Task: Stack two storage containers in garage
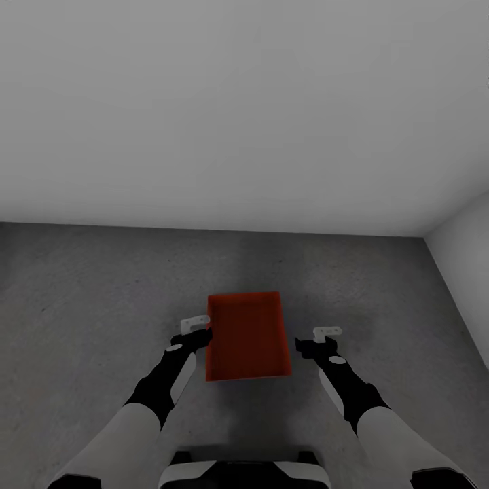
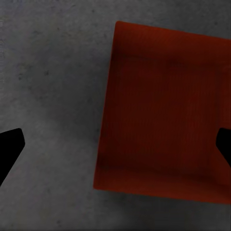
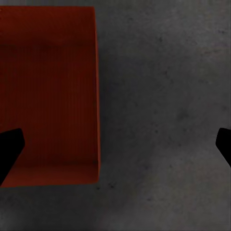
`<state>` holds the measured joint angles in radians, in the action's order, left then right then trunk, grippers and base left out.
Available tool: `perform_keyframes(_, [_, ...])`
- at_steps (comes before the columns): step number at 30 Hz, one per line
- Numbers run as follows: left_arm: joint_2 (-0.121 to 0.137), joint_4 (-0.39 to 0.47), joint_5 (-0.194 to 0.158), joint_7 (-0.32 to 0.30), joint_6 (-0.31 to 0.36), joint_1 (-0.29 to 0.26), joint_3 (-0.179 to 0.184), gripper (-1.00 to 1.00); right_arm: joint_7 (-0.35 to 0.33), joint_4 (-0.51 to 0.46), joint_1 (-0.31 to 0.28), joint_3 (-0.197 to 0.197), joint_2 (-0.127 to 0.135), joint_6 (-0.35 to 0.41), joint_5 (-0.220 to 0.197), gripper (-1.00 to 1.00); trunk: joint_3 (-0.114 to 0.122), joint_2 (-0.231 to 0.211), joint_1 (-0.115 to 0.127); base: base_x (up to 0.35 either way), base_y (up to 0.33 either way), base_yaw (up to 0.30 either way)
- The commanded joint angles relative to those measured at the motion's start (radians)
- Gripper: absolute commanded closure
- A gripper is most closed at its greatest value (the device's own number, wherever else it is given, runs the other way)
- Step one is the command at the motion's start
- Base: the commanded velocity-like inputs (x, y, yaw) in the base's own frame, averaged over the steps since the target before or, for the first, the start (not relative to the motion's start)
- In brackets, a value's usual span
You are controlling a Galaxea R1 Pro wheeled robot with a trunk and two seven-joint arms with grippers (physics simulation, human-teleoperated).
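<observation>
In the head view an orange-red storage container (image 1: 248, 336) sits on the dark grey speckled concrete floor (image 1: 88, 299) of the garage, open side up, its long sides running away from the robot; it lies between the two arms, a little nearer the left one; whether a second bin is nested under it cannot be told; a plain white wall (image 1: 238, 102) rises behind it and another white wall (image 1: 468, 258) closes the corner at the right. The left gripper (image 1: 195, 331) hangs at the container's left long wall, just beside it or touching it, and which of the two is not clear; in the left wrist view its two dark fingertips (image 2: 9, 149) stand wide apart at the frame's edges, one over bare floor (image 2: 48, 96) and the other over the container (image 2: 163, 115), so the jaws are spread wide and grip nothing. The right gripper (image 1: 319, 341) hovers near the container's right long wall, apart from it; in the right wrist view its fingertips (image 3: 9, 147) are likewise far apart, one over the container (image 3: 48, 96) and the other over the floor (image 3: 163, 115), and they clasp nothing.
</observation>
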<state>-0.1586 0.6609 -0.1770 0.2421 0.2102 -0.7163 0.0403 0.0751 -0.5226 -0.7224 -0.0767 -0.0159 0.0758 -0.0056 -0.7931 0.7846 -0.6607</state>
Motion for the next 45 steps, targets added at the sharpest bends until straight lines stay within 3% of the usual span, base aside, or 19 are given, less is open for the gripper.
perform_keyframes(1, [0.001,0.002,-0.010,0.008,0.004,0.000,0.004,-1.00,0.008,-0.002,0.000,-0.006,0.001,0.007,-0.001,-1.00,0.003,-0.007,0.004,0.000,0.000,0.000])
perform_keyframes(20, [0.001,-0.001,-0.009,0.008,0.003,0.000,0.005,-1.00,0.008,0.000,0.000,-0.005,0.005,-0.001,-0.002,-1.00,0.062,-0.140,0.077,0.000,0.000,0.000])
perform_keyframes(34, [0.001,0.001,-0.011,0.008,0.004,0.000,0.004,-1.00,0.008,0.000,0.000,-0.006,0.007,0.000,-0.002,-1.00,0.062,-0.140,0.077,-0.005,0.000,0.000])
perform_keyframes(45, [0.001,0.003,-0.011,0.008,0.005,0.000,0.004,-1.00,0.008,0.000,0.000,-0.006,0.007,0.005,-0.001,-1.00,0.062,-0.140,0.077,-0.292,0.000,0.000])
